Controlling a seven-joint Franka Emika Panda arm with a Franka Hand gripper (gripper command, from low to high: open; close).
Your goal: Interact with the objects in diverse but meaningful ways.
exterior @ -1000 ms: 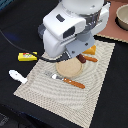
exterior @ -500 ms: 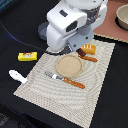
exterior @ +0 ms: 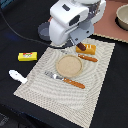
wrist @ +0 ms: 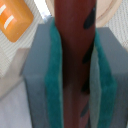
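My gripper (exterior: pixel 77 44) hangs over the far edge of the striped mat, shut on the brown sausage (exterior: pixel 80 46). The wrist view shows the sausage (wrist: pixel 74 55) upright between two green pads (wrist: pixel 54 80). Just beside it, toward the exterior view's right, lies the orange bread loaf (exterior: pixel 89 49), also seen as the loaf (wrist: pixel 15 21) in the wrist view. The tan plate (exterior: pixel 69 65) lies bare on the mat. One piece of orange-handled cutlery (exterior: pixel 88 58) lies beyond the plate, another (exterior: pixel 66 80) in front of it. The yellow box (exterior: pixel 27 56) and white utensil (exterior: pixel 17 76) lie off the mat.
The striped mat (exterior: pixel 75 100) covers the black table. A small grey pan (exterior: pixel 44 31) is partly hidden behind the arm. A bowl (exterior: pixel 122 15) stands on a brown surface at the far right. A black cable (exterior: pixel 20 35) trails across the table.
The arm has moved away from the plate toward the far side of the mat with the sausage in its grip. The plate, in view before, still shows.
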